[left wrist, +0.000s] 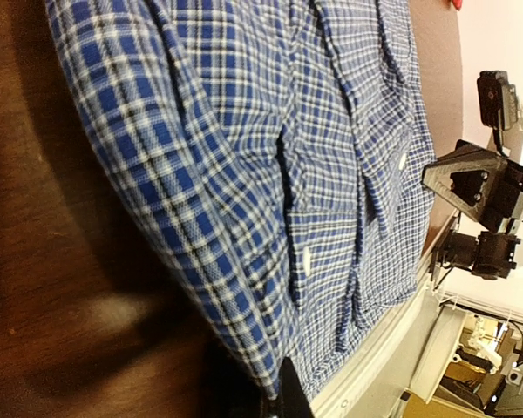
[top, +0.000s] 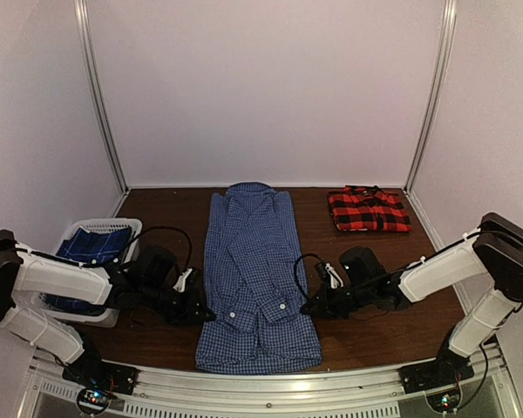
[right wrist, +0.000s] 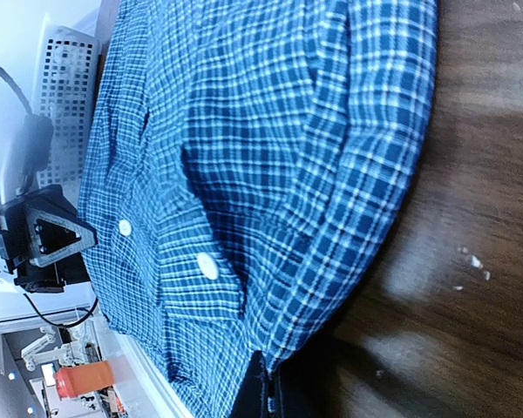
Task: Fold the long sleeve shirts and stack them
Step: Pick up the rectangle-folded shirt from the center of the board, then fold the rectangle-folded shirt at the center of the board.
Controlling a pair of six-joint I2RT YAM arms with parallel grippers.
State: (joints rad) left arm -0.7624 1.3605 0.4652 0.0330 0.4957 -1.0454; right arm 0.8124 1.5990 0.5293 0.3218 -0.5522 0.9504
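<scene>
A blue-and-white checked long sleeve shirt [top: 257, 279] lies flat down the middle of the table, sleeves folded in over its front and collar at the far end. My left gripper [top: 200, 310] is shut on its left side edge, and in the left wrist view the cloth [left wrist: 244, 174] is pinched at the fingers [left wrist: 289, 396]. On the opposite side edge my right gripper [top: 310, 306] is shut too, with the fabric [right wrist: 270, 157] caught between its fingers [right wrist: 263, 396]. A folded red-and-black plaid shirt [top: 369, 210] rests at the back right. A darker blue plaid shirt [top: 94, 246] sits in a basket.
The white laundry basket [top: 122, 228] stands at the left beside my left arm. A metal rail [top: 270, 383] runs along the table's near edge, just below the shirt's hem. White walls enclose the back and sides.
</scene>
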